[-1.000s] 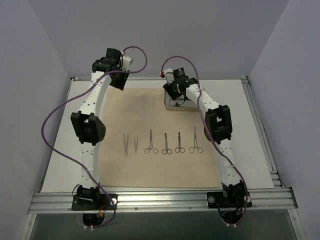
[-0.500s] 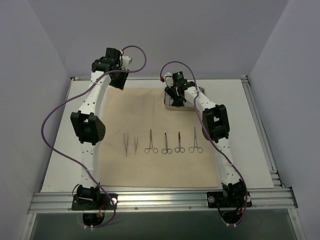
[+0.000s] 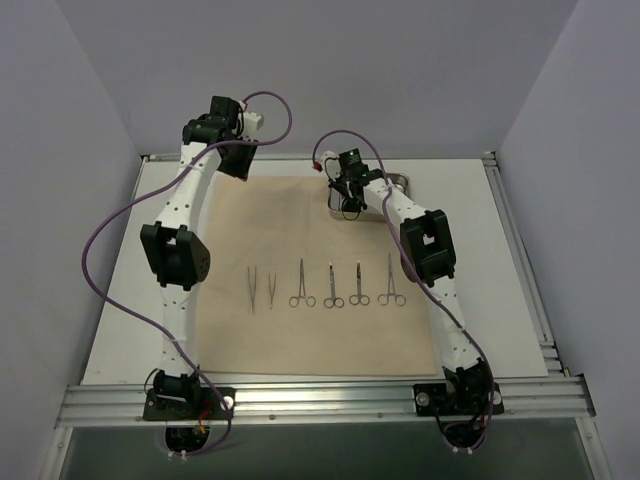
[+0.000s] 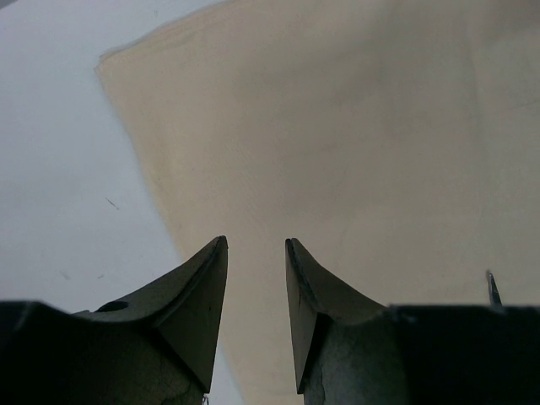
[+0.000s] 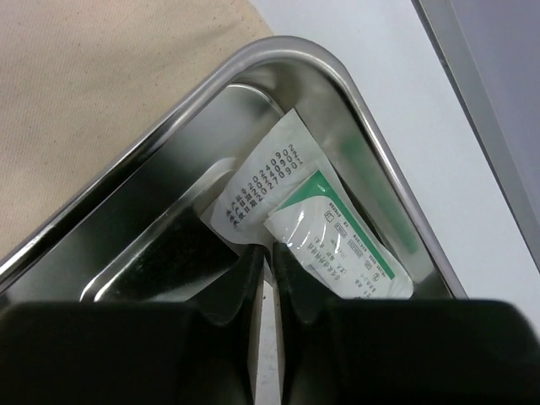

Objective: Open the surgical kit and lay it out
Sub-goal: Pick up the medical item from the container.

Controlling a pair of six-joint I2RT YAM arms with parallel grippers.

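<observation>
Surgical kit, as it is lying in front of me:

1. Cloth wrap (image 3: 300, 230), beige. It is lying opened out flat on the white table (image 3: 480, 260), between the two arms.
2. Tweezers (image 3: 253, 288), two. They are lying side by side at the left end of a row running across the middle of the cloth.
3. Scissor-handled clamps (image 3: 333, 287), four. They are continuing the same row to the right of the tweezers. Each is lying apart from its neighbour, ring handles pointing toward the arm bases.
4. Steel tray (image 5: 291, 44), small and rectangular. It is sitting at the far right corner of the cloth, with cloth on one side of it and bare table on the other.
5. White packets (image 5: 295, 232), two. They are lying overlapped inside the tray against its far wall; one is showing rows of digits, the other a green band.
6. Right gripper (image 5: 268, 251). It is reaching down into the tray with its jaws clenched to a thin slit on the near edge of the packets. Which of the two is being pinched I cannot tell.
7. Left gripper (image 4: 256, 242). It is hanging over the cloth's far left edge with its jaws parted, grasping nothing.
</observation>
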